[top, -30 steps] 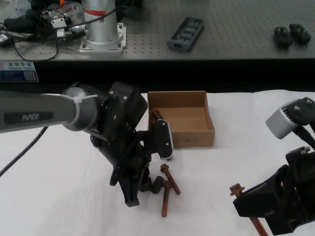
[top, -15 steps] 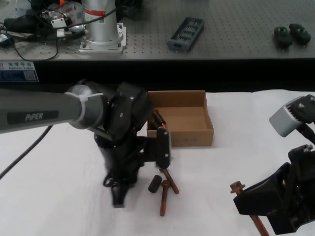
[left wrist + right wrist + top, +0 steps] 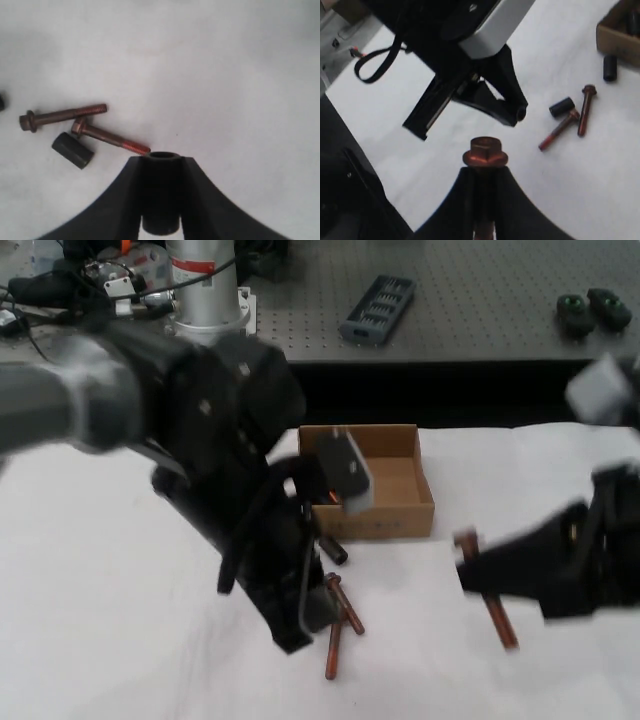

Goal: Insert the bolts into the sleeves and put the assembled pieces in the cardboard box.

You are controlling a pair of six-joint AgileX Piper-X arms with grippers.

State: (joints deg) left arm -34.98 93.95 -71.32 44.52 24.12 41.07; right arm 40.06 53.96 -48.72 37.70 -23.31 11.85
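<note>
the left gripper is closed on a black sleeve, which sits between its fingers with the open end pointing outward. the right gripper is clamped on a bolt (its hexagonal head sticks out past the fingertips). on the white cloth lie a loose bolt and a second loose bolt, with a spare sleeve just beside them. the cardboard box stands behind them, with another sleeve near its front wall.
</note>
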